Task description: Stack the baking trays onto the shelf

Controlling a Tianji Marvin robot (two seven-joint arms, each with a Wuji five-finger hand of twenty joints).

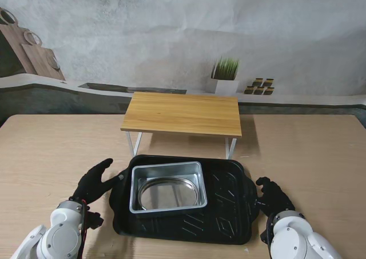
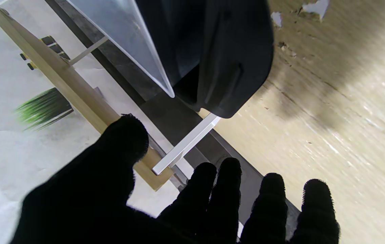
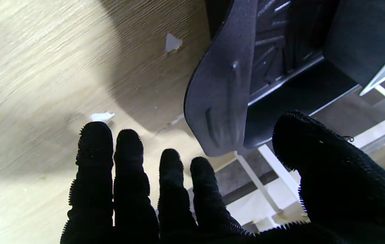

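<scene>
A large black baking tray [image 1: 229, 204] lies on the table in front of me. Inside it sits a smaller silver tray [image 1: 167, 186] with a round pan in it. Behind them stands the wooden shelf [image 1: 183, 114] on white legs. My left hand [image 1: 96, 181], in a black glove, is open just beside the black tray's left rim. My right hand [image 1: 273, 195] is open beside the right rim. The left wrist view shows the black tray's handle [image 2: 226, 67] and the silver tray's wall [image 2: 124, 30]; the right wrist view shows the other handle [image 3: 219, 98]. Neither hand holds anything.
A potted plant [image 1: 225, 76] stands behind the shelf by the wall. A small white scrap [image 3: 101, 116] lies on the table near the right hand. Bare wooden table [image 1: 51, 156] spreads to both sides.
</scene>
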